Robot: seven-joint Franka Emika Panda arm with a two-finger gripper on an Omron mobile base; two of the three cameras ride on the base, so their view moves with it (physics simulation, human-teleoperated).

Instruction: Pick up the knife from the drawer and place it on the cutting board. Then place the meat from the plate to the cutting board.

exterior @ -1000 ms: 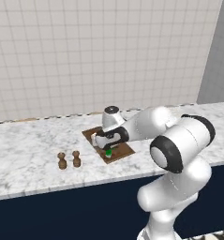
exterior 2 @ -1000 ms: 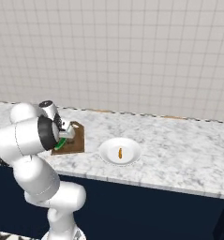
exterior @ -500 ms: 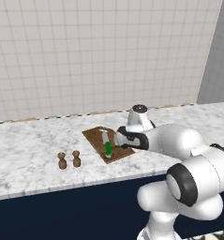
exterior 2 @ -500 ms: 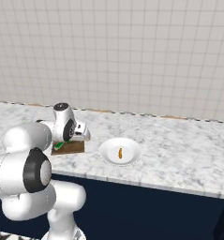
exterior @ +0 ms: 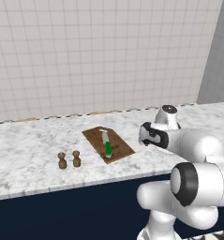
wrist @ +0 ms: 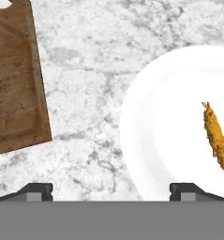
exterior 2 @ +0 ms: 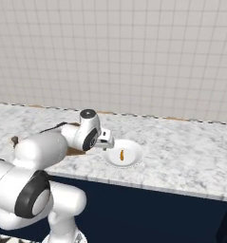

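1. The knife (exterior: 107, 145) with the green handle lies on the cutting board (exterior: 108, 144), so the first half of the task looks done; the meat (wrist: 217, 138) is not yet moved and lies on the white plate (wrist: 155, 136)
2. The end effector (exterior 2: 107, 141) hangs above the marble table (exterior: 33, 154), between the board and the plate, and it holds nothing. Its two fingertips (wrist: 36, 190) stand wide apart at the bottom of the hand view
3. In the hand view the meat is to the right of the middle line between the fingertips, near the right edge of the picture, and the board corner is at the left. In the right base view the meat (exterior 2: 121, 155) is just beside the end effector, a little lower and to the right
4. Risk: if the end effector goes down here, one finger may hit the plate rim and push or tip the plate, because the rim lies between the fingers
5. Risk: the piece is thin and long. I think a grip at its end, or along its length, could let it slip or turn out of the fingers
6. Two small brown shakers (exterior: 69, 159) stand well apart from this work
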